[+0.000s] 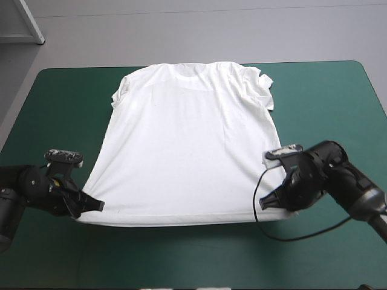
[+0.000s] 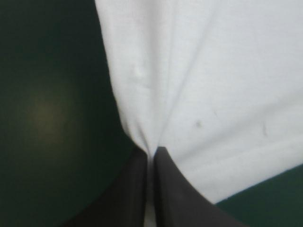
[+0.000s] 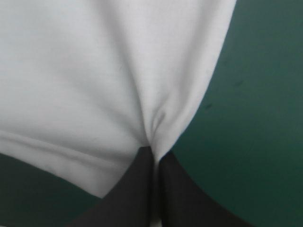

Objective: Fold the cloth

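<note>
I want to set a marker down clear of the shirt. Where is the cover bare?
Bare teal-green cover: left of the T-shirt, right of it, and along the near edge. Crowded: the hem corners, where the left gripper and right gripper pinch it.

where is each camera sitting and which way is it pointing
High view: above and behind the robot, looking forward and down at the table and spread T-shirt; both arms show, left gripper and right gripper at the near hem corners.
Left wrist view: above the left wrist, looking along its black fingers, shut on one corner.
Right wrist view: above the right wrist, looking along its fingers, shut on the other corner.
Shared: each wrist view's pinched corner also shows in the high view.
</note>
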